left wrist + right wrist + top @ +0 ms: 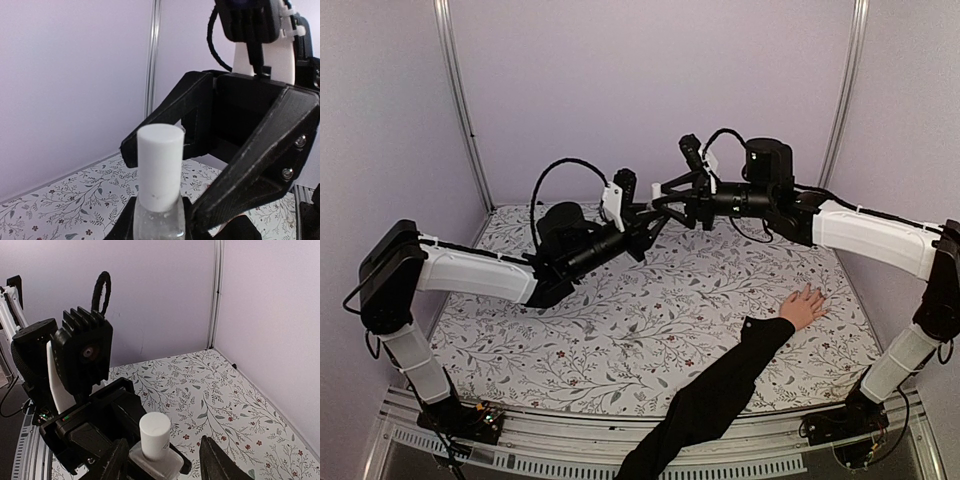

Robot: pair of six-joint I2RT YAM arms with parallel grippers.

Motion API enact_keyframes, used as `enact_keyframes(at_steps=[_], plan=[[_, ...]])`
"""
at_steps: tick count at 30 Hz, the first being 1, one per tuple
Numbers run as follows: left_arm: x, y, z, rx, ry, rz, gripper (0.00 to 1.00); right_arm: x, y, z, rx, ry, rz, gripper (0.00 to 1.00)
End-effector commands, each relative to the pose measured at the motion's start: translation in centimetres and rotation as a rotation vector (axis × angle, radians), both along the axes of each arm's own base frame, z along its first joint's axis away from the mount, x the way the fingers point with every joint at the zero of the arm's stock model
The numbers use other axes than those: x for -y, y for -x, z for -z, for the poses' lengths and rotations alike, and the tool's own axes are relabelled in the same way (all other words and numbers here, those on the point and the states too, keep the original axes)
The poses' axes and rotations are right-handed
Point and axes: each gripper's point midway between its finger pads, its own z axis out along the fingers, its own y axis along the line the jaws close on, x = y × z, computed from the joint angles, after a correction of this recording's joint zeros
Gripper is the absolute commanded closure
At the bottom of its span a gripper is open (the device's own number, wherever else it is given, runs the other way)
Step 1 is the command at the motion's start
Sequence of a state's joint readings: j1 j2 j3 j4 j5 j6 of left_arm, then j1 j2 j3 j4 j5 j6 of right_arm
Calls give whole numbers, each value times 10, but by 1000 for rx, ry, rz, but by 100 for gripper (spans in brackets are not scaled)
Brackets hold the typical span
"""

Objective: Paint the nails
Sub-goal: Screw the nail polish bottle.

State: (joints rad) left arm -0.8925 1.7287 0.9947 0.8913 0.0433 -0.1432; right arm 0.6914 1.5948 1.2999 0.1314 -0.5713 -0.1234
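Observation:
A small clear bottle (159, 222) with a tall white cap (159, 167) is held up in the air above the table's middle, with my left gripper (159, 227) shut on its glass body. My right gripper (167, 462) faces it, open, one finger on each side of the white cap (155, 434) with gaps showing on both sides. In the top view the two grippers meet at the bottle (657, 203). A light-skinned hand (805, 305) with spread fingers and a black sleeve (720, 390) lies flat at the right front; its nails are too small to make out.
A floral-patterned cloth (620, 320) covers the table. Purple walls with metal corner posts (460, 100) close in the back and sides. The sleeved arm crosses the front right of the table diagonally.

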Motion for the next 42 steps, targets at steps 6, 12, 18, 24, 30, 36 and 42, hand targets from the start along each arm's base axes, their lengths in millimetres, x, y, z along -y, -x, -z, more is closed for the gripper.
enact_keyframes(at_steps=[6, 12, 18, 24, 30, 36, 42], plan=[[15, -3, -5, 38, -12, -61, 100, 0, -6, -9, -6, -35, 20, 51], [28, 1, 0, 46, -27, -53, 100, 13, 2, -3, -25, -31, 54, 53], [46, 7, 6, 54, -39, -54, 100, 31, 1, 5, -42, -22, 152, 55], [57, 12, 8, 57, -37, -19, 100, 35, 16, 7, -33, -22, 110, 60], [60, 13, 9, 57, -42, -11, 100, 44, 18, 5, -26, -25, 120, 69], [63, 17, 12, 69, -54, 16, 100, 41, 29, 2, -11, -29, 53, 78], [62, 19, 10, 77, -58, 25, 100, 35, 34, 1, -4, -27, -2, 93]])
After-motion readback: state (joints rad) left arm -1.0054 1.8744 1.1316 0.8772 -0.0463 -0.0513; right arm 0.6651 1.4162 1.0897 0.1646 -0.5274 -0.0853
